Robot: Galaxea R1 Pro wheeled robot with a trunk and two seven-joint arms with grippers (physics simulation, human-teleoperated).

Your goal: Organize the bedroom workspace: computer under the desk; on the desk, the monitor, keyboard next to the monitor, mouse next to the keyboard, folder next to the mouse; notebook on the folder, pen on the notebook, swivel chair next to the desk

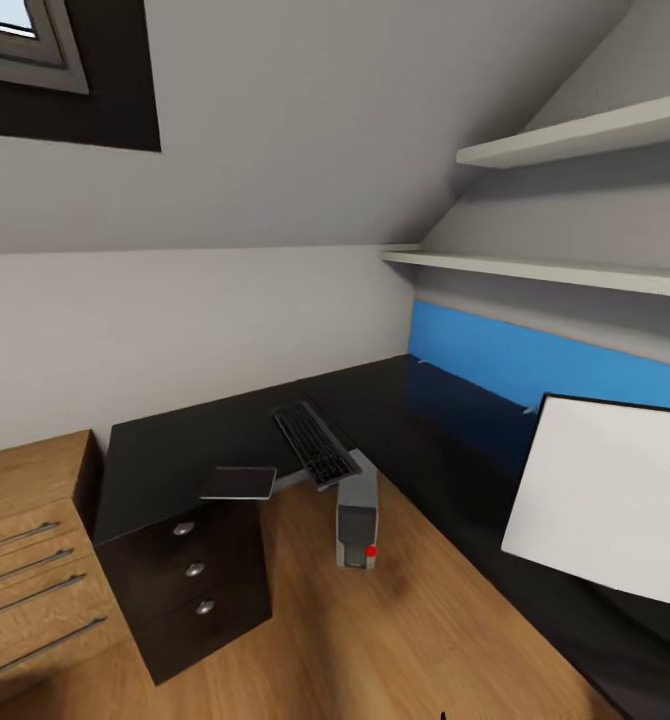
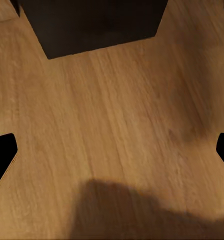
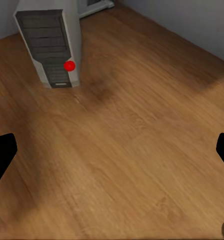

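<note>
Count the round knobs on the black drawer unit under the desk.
3, stacked in a column on the black drawer unit front: top knob, middle knob, bottom knob. The unit's other faces are out of sight, so more could be hidden.

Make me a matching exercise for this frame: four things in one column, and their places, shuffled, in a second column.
Things:
1. keyboard
2. computer
3. monitor
4. light wooden drawer chest

Places:
A. on the wooden floor, partly beneath the desk edge
B. at the head view's left edge, beside the black drawer pedestal
C. lying on the black desk top, hanging over its front edge
D. at the head view's right, white back toward the camera

Pairs: 1-C, 2-A, 3-D, 4-B
</note>
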